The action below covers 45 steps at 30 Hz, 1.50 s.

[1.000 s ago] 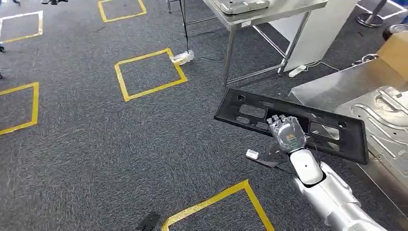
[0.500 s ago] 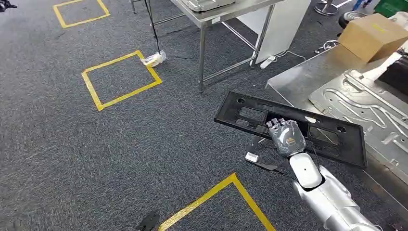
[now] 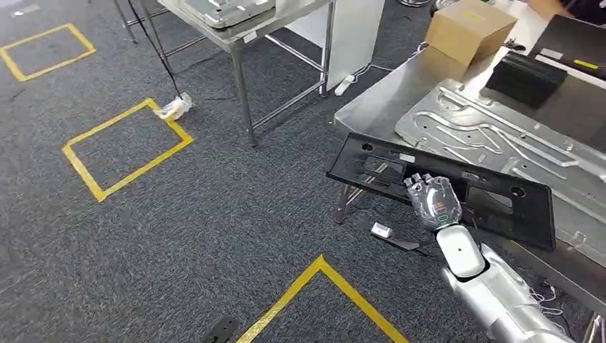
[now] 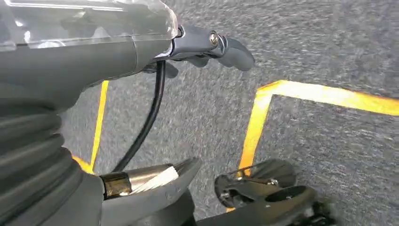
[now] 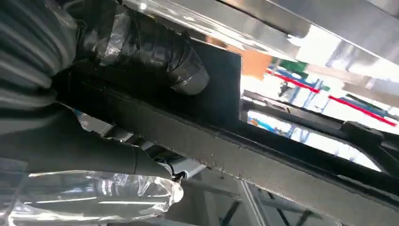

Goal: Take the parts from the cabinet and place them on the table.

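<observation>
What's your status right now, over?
Right hand grips black panel at table edge. Left hand holds nothing. Metal plate occupies table.

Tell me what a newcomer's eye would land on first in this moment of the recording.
First, the long flat black plastic panel with cut-out openings, gripped along its near edge by the robot's right hand and held at the edge of the steel table. Next, the embossed silver sheet-metal part lying on that table, and the yellow tape squares on the grey carpet.

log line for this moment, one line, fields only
right hand: grips black panel | panel: partly over steel table edge, beside grey metal sheet | left hand: holds nothing, over carpet
</observation>
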{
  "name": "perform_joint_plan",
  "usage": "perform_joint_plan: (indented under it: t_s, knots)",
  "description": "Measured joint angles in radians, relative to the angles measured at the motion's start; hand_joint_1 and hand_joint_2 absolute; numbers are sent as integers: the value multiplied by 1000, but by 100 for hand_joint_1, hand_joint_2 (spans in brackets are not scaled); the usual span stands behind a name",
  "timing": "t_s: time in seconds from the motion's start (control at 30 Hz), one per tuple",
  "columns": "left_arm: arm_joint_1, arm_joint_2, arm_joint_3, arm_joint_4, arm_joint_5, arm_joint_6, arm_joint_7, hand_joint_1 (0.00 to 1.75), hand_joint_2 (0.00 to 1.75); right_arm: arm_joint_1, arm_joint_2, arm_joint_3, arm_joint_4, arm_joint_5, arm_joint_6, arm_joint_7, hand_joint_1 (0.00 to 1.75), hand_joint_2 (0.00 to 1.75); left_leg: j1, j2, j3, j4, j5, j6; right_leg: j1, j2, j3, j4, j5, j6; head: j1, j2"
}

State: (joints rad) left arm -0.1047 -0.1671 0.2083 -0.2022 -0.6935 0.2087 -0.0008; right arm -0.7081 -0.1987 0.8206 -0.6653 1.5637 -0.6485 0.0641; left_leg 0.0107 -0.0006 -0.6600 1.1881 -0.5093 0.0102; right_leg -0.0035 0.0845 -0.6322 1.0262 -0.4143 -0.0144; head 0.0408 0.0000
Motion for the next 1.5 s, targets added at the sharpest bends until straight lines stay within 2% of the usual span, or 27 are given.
perform_joint_plan:
  t_s: [0.03, 0.07, 0.2, 0.23, 0.27, 0.3, 0.37, 0.43, 0.47, 0.53, 0.57, 0.6, 0.73, 0.8, 0.9, 0.93, 1.0, 1.03, 1.07, 1.1, 1.23, 1.27, 1.3, 1.33, 1.4, 1.43, 1.5]
  knots:
    - [-1, 0, 1, 0, 0, 0, 0, 0, 175, 0, 1, 0, 1, 0, -1, 2, 175, 175, 1, -24, 36, -88, 48, 2, -2, 13, -1, 9, -5, 4, -1, 0]
    - [-1, 0, 2, 0, 0, 1, 0, 0, 175, -1, 1, 0, 3, 0, -1, 3, 175, 175, 3, -74, 50, -122, 39, 5, 0, 23, -7, 17, -10, 11, 1, 0]
    - [-3, -1, 3, 0, -2, 2, 0, 0, 175, 1, -6, 0, 12, 0, -6, 11, 175, 175, -4, -32, 56, -132, 46, 23, -6, 61, -19, 14, -3, 36, 0, 0]
    - [-6, -4, 4, 0, -3, 2, 0, 0, 175, 4, -10, 0, 13, 0, -8, 12, 175, 175, 4, -18, 61, -146, 54, 35, -6, 39, -20, 19, -8, 39, -1, 0]
    - [-8, -4, 5, 0, -3, 2, 0, 0, 175, 2, -13, 0, 14, 0, -11, 11, 175, 175, 4, -11, 65, -153, 56, 39, 0, -22, -29, 41, -23, 46, 6, 0]
    - [-9, -5, 5, 0, -4, 2, -1, 0, 175, -3, -13, 0, 15, 0, -11, 12, 175, 175, 3, -3, 66, -154, 56, 43, -1, -54, -56, 94, -55, 52, 7, 0]
    - [-4, -6, 6, 0, -5, 2, 0, 0, 175, -6, -13, 0, 15, 0, -11, 12, 175, 175, 2, 19, 66, -154, 53, 45, -7, -74, -133, 246, -120, 62, 8, 0]
    - [-1, -6, 8, 0, -5, 2, 0, 0, 175, 0, -14, 0, 19, 0, -11, 12, 175, 175, 2, 45, 68, -154, 48, 45, -15, -78, -171, 306, -116, 69, 8, 0]
    - [-1, -7, 9, 0, -5, 2, 0, 0, 175, 2, -14, 0, 21, 0, -11, 11, 175, 175, 2, 55, 72, -154, 45, 43, -18, -82, -151, 260, -80, 71, 8, 0]
    - [-3, -9, 10, 0, -6, 2, 0, 0, 175, 0, -14, 0, 22, 0, -11, 8, 175, 175, 3, 80, 84, -154, 35, 37, -19, -111, -61, 87, 11, 70, 8, 0]
    - [-4, -10, 10, 0, -6, 2, -1, 0, 175, -3, -14, 0, 22, 0, -11, 8, 175, 175, 2, 91, 92, -154, 30, 31, -14, -153, -29, 14, 22, 66, 8, 0]
    - [-6, -10, 11, 0, -7, 2, -1, 0, 175, -9, -13, 0, 22, 0, -10, 8, 175, 175, -8, 99, 92, -152, 24, 23, 7, -169, -21, 1, 11, 55, 9, 0]
    - [-13, -10, 12, -1, -8, 2, -1, 0, 175, -12, -19, 0, 25, 0, -10, 5, 175, 175, -8, 144, 115, -163, 9, -2, 1, -113, -15, -6, 10, 23, 6, 0]
    - [-16, -10, 13, -2, -8, 2, 0, 0, 175, -14, -19, 0, 25, 0, -9, 5, 175, 175, 0, 43, 84, -88, -34, -8, -7, -95, -4, -12, 10, 9, 4, 0]
    - [-6, -10, 13, -1, -8, 2, 1, 0, 175, -13, -17, 0, 25, 0, -9, 5, 175, 175, 1, 9, -38, 134, -118, -11, -5, -55, -3, -10, 6, 0, 3, 0]
    - [-2, -10, 14, -1, -8, 2, 3, 0, 175, -10, -16, 0, 25, 0, -9, 5, 175, 175, 1, 8, -60, 157, -107, -11, -5, -36, -2, -8, 5, 0, 3, 0]
    - [-1, -10, 14, -1, -9, 2, 4, 0, 175, -6, -16, 0, 25, 0, -9, 8, 175, 175, 1, 5, -35, 66, -22, -6, -5, -5, -1, 0, 0, 3, 3, 0]
    - [-3, -10, 14, -1, -9, 2, 4, 0, 175, -6, -16, 0, 25, 0, -9, 8, 175, 175, 1, -13, -1, -27, 36, -2, -6, 12, 0, 6, -4, 6, 3, 0]
    - [-3, -10, 16, -1, -9, 2, 4, 0, 175, -6, -16, 0, 25, 0, -8, 9, 175, 175, 3, -54, 26, -102, 72, 2, -8, 22, -3, 12, -9, 11, 3, 0]
    - [-2, -9, 18, -1, -9, 2, 4, 0, 175, -8, -14, 0, 25, 0, -8, 10, 175, 175, 9, -87, 36, -125, 56, 5, -2, 33, -10, 22, -13, 18, 4, 0]
    - [0, -10, 19, -1, -9, 2, 4, 0, 175, -4, -24, 0, 25, 0, -6, 11, 175, 175, 6, -42, 46, -138, 63, 20, -11, 77, -18, 13, -6, 45, 3, 0]
    - [-4, -11, 20, -2, -10, 2, 4, 0, 175, 2, -23, 0, 24, 0, -6, 11, 175, 175, 10, -27, 54, -148, 68, 27, -11, 44, -18, 22, -12, 46, 4, 0]
    - [-8, -11, 20, -2, -10, 2, 3, 0, 175, -3, -25, 0, 24, 0, -6, 14, 175, 175, 10, -22, 59, -157, 69, 33, -4, -20, -31, 51, -32, 53, 14, 0]
    - [-8, -13, 20, -2, -11, 2, 2, 0, 175, -9, -24, 0, 24, 0, -6, 23, 175, 175, 8, -16, 61, -159, 69, 36, -7, -55, -66, 118, -69, 61, 13, 0]
    - [-5, -13, 21, -2, -15, 2, 3, 0, 175, -10, -23, 0, 24, 0, -8, 58, 175, 175, 8, 2, 61, -158, 65, 36, -13, -78, -145, 271, -127, 70, 13, 0]
    - [-2, -12, 21, -2, -18, 2, 3, 0, 175, -9, -23, 2, 24, 0, -9, 71, 175, 175, 8, 10, 61, -158, 64, 36, -17, -80, -164, 302, -126, 72, 14, 0]
    - [-1, -12, 22, -2, -19, 4, 13, 0, 175, -8, -25, 6, 27, 0, -10, 86, 175, 175, 9, 18, 66, -158, 60, 32, -22, -82, -129, 221, -62, 74, 14, 0]
